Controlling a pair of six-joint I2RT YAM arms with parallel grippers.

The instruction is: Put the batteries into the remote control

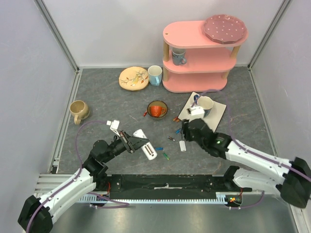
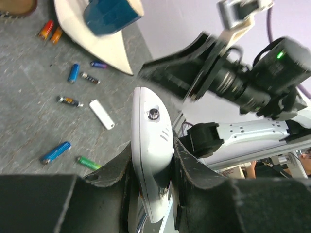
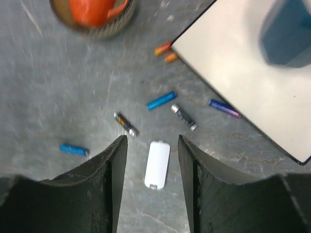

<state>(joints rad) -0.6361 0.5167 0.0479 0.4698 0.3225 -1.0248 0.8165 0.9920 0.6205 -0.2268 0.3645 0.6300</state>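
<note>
White plastic marks the thing that matters: the slim, round-ended white remote control (image 2: 151,145) is clamped between the closed black fingers of the left gripper (image 1: 133,143) and held off the grey stone-patterned table (image 1: 107,104), near its front edge. The right gripper (image 3: 150,145) hangs over the scattered batteries with its jaws parted and nothing between them. Directly beneath it on the table lies a small flat white oblong battery cover (image 3: 157,164). Just beyond that are a slim dark battery with an orange band (image 3: 126,124), a bright blue battery (image 3: 161,100) and a dark silver-tipped battery (image 3: 183,117), each lying apart from the others. A purple battery (image 3: 224,108) rests at the edge of the square white plate (image 3: 252,82). By my reading the compartment is already uncovered and the step in hand is fetching a cell. The next move calls for settling the open jaws squarely across one thin cylinder, not the cover, and carrying it to the held remote. No brand or writing is legible; a small round emblem (image 2: 154,114) on the remote and the battery wrappers are too small or blurred to read.
</note>
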